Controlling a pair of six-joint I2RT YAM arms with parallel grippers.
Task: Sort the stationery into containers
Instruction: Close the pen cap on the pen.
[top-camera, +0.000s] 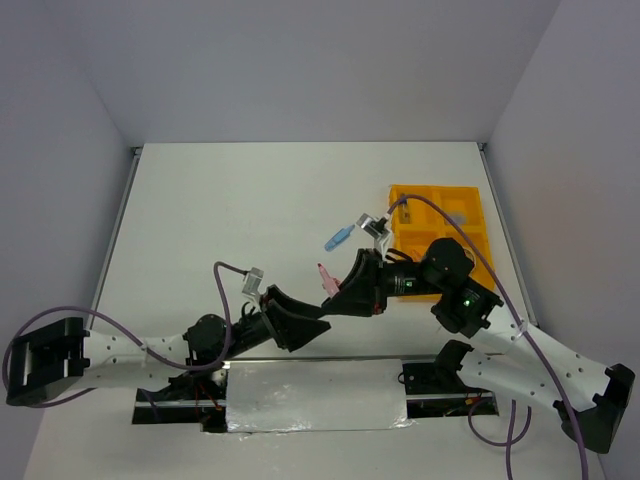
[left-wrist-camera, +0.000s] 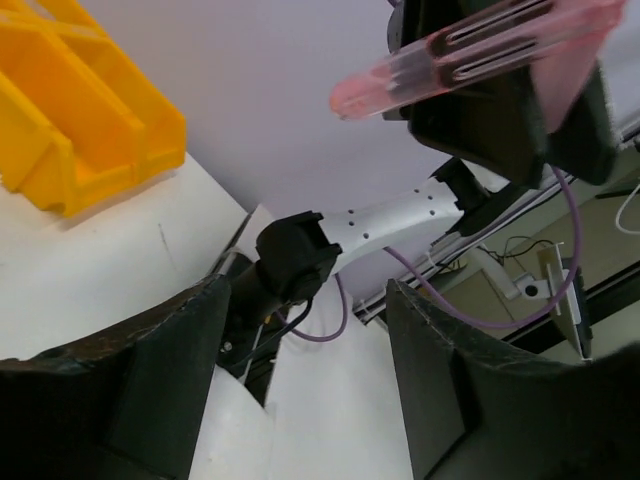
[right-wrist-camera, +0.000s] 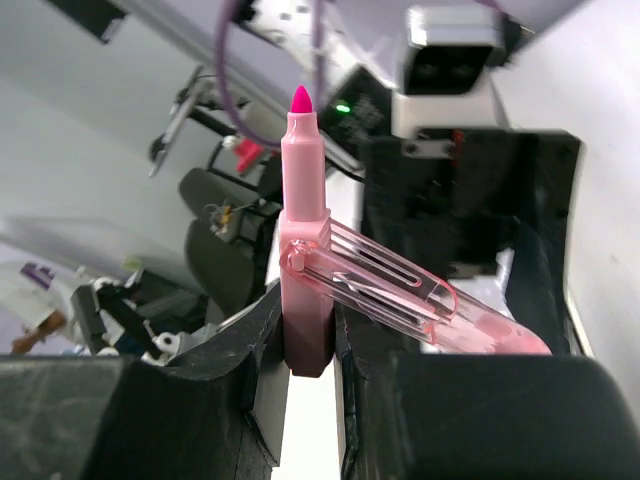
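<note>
My right gripper (right-wrist-camera: 305, 320) is shut on the lower body of a pink marker (right-wrist-camera: 302, 200), which stands upright with its magenta tip bare. A clear pink cap with a clip (right-wrist-camera: 420, 295) lies slanted against the marker, over one finger. The left wrist view shows that cap (left-wrist-camera: 450, 55) jutting from the right gripper's black fingers. My left gripper (left-wrist-camera: 308, 295) is open just below it, with nothing between its fingers. From above, both grippers meet mid-table: right gripper (top-camera: 333, 297), marker (top-camera: 323, 272), left gripper (top-camera: 320, 322). The yellow-orange tray (top-camera: 440, 190) sits at the far right.
A blue pen-like piece (top-camera: 338, 238) lies on the table just left of the tray. A small pale piece (top-camera: 456, 214) rests in a far compartment. The tray's corner (left-wrist-camera: 90, 130) shows in the left wrist view. Purple cables loop over both arms.
</note>
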